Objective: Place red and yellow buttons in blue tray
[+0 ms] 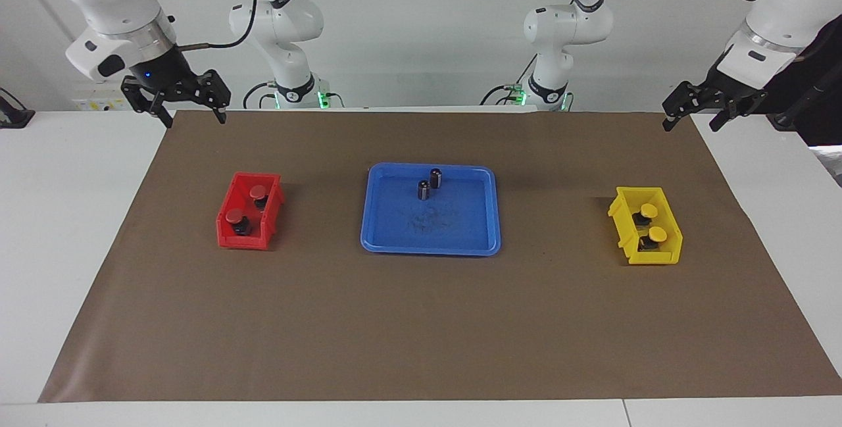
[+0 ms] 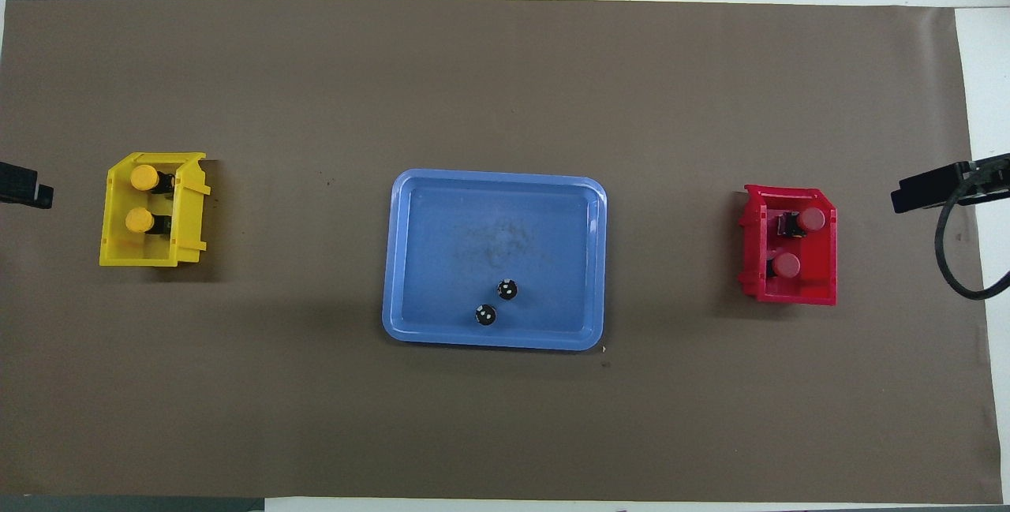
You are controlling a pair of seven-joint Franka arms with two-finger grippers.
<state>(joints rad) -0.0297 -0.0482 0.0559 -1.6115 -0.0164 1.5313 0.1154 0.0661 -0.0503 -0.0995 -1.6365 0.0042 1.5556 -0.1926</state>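
Two red buttons (image 1: 258, 191) (image 1: 235, 216) lie in a red bin (image 1: 227, 233) toward the right arm's end of the table. Two yellow buttons (image 1: 649, 210) (image 1: 656, 235) lie in a yellow bin (image 1: 658, 257) toward the left arm's end. The blue tray (image 1: 460, 243) sits between the bins and holds two dark capless cylinders (image 1: 436, 177) (image 1: 423, 190) near its robot-side rim. My right gripper (image 1: 195, 118) hangs open and empty over the mat at its own end. My left gripper (image 1: 691, 125) hangs open and empty over the mat at its own end.
A brown mat (image 2: 505, 86) covers most of the white table (image 1: 66, 216). Wide bare mat lies between the tray (image 2: 495, 181) and each bin (image 2: 154, 256) (image 2: 789, 295), and farther from the robots than all three.
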